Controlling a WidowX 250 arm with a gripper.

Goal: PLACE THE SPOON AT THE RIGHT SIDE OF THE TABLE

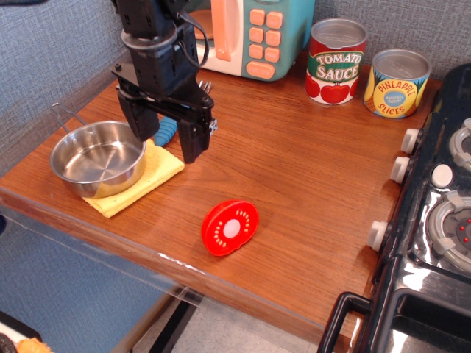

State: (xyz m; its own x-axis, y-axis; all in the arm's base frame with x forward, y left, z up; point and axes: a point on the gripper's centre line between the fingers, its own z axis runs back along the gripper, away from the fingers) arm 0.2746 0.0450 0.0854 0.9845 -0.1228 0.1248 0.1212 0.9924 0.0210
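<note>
The spoon (pixel 166 132) shows as a ribbed light-blue handle on the brown wooden table (pixel 294 169), at the back left beside the yellow cloth. Most of it is hidden behind my black gripper (pixel 167 140). The gripper hangs over the spoon with its two fingers spread, one finger (pixel 139 121) to the left of the handle and the other to the right. The jaws stand open and the handle is seen in the gap between them. The fingers do not touch the handle.
A steel bowl (pixel 98 158) sits on a yellow cloth (pixel 151 176) at the left. A red tomato-slice toy (pixel 230 226) lies near the front. A toy microwave (pixel 254 33), a tomato sauce can (pixel 336 61) and a pineapple can (pixel 397 82) stand at the back. A black toy stove (pixel 434 213) is at the right.
</note>
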